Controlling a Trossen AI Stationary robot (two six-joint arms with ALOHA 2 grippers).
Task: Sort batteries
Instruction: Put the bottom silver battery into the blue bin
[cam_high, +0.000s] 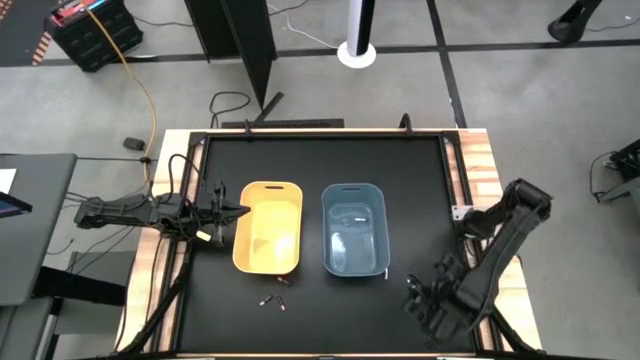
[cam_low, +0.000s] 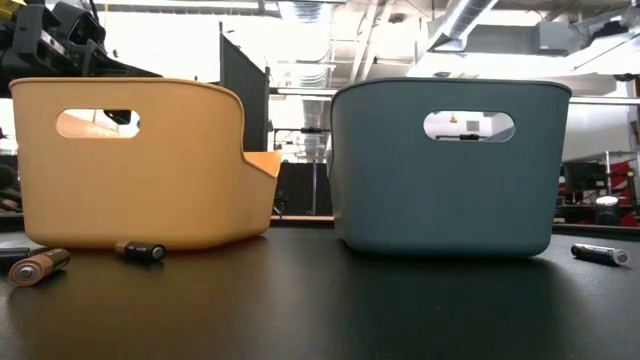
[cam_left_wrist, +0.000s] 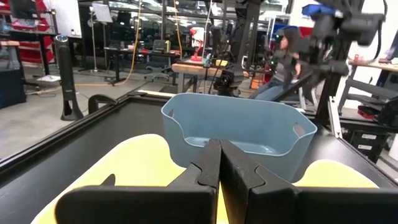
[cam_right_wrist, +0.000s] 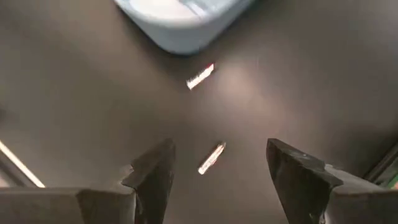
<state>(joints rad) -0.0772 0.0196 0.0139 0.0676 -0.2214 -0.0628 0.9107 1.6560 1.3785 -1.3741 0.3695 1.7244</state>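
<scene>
While the left gripper (cam_left_wrist: 219, 163) hangs at the left rim of the yellow bin (cam_high: 268, 226) with its fingers pressed together on nothing visible, the right gripper (cam_right_wrist: 217, 177) is the one at work, poised low over the black table (cam_high: 400, 170) near its front right corner with its jaws spread wide. Judging by that pose, the step in hand is a reach for a loose battery on the right side. In the right wrist view a pale silvery battery (cam_right_wrist: 211, 158) lies on the table between the two open fingers, not touching either, and a second pale battery (cam_right_wrist: 200, 76) with a red end lies farther on, just short of the blue bin (cam_high: 354, 228). Lowering around the nearer cell and closing squarely across it seems the next call, and since the cell lies at a slant to the jaws, a small turn of the wrist may help to keep it from rolling away. Three more batteries (cam_high: 273, 299) rest on the table just in front of the yellow bin; the low view shows them as a copper-toned one (cam_low: 38, 266) and two dark ones (cam_low: 140, 250), well apart from either gripper. Whether either bin already holds cells I cannot tell.
</scene>
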